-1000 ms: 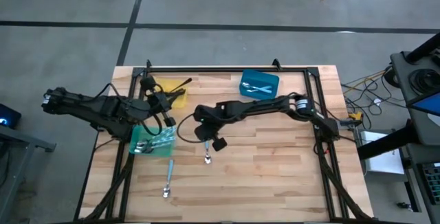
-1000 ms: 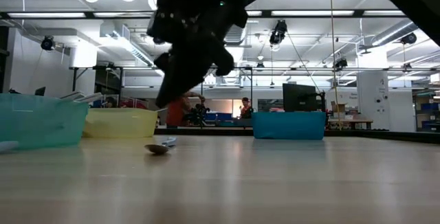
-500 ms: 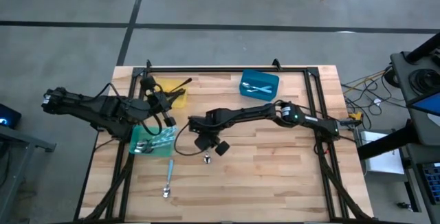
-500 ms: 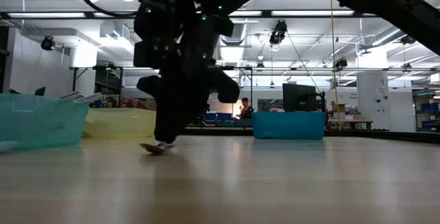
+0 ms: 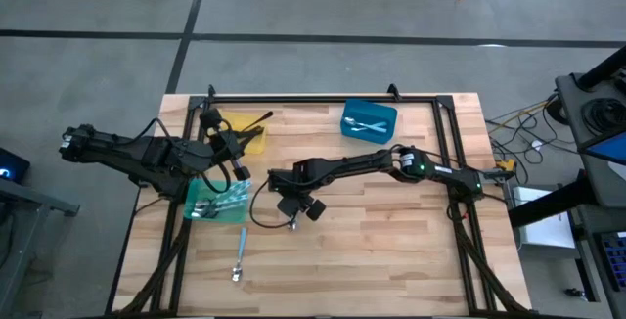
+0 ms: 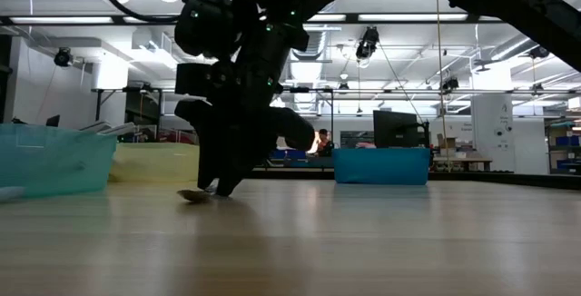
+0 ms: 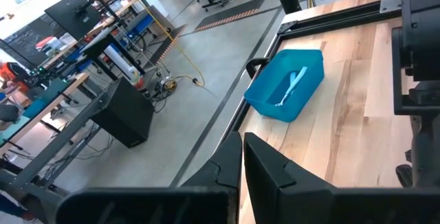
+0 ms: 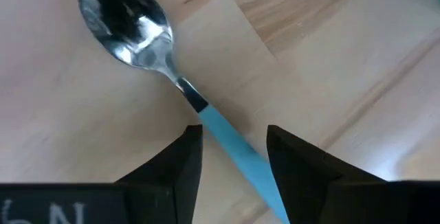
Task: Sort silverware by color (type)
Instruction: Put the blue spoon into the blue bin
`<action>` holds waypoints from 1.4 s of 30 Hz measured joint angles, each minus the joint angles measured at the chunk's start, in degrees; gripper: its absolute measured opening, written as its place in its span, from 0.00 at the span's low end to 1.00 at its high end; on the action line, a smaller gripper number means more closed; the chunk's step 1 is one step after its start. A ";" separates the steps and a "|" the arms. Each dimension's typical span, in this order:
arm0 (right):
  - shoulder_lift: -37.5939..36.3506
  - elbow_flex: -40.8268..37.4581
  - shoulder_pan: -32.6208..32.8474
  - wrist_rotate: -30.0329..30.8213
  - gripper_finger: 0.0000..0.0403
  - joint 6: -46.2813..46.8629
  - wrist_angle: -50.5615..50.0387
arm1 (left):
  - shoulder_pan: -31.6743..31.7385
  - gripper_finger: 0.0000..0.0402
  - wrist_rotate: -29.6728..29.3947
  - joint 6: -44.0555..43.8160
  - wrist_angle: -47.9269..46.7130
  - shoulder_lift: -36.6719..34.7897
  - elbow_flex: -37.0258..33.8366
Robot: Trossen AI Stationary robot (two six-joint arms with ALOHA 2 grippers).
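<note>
Right gripper [image 5: 290, 213] low over the middle of the desk [image 5: 391, 250], fingers [image 8: 180, 162] parted and straddling the blue handle of one spoon [image 8: 172, 80]; spoon lies flat on the wood, bowl up, fingers not closed on it. In the low view the gripper tips reach down to the desk surface.

Left gripper [image 5: 233, 167] closed, empty, above the yellow bin.

Bins: three. Yellow bin [image 5: 245, 131] near the far left corner, one dark utensil [image 5: 256, 119] sticking out. Blue bin [image 5: 369, 121] by the far edge, two light-blue pieces [image 5: 368, 125] inside. Green bin holds several silver pieces, count unclear.

One more blue-handled spoon [image 5: 239, 255] lies loose near the front left.
</note>
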 joint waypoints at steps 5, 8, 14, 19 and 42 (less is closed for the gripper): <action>1.61 0.10 -0.75 -3.46 0.38 -0.50 0.54 | 0.00 0.00 0.00 0.04 0.00 0.00 0.01; 2.91 0.20 -0.85 -3.19 0.34 -0.02 0.37 | 0.00 0.00 0.02 0.04 0.00 0.00 0.02; 3.52 0.14 -1.09 -3.83 0.17 0.44 0.18 | 0.00 0.00 0.02 0.04 0.01 0.00 0.02; 3.52 0.11 -1.18 -4.27 0.06 0.58 -0.39 | 0.00 0.00 0.02 0.02 0.00 0.00 0.02; -13.01 -0.66 -13.35 -1.96 0.05 18.32 -22.06 | -0.02 0.00 0.02 0.04 0.00 0.00 0.04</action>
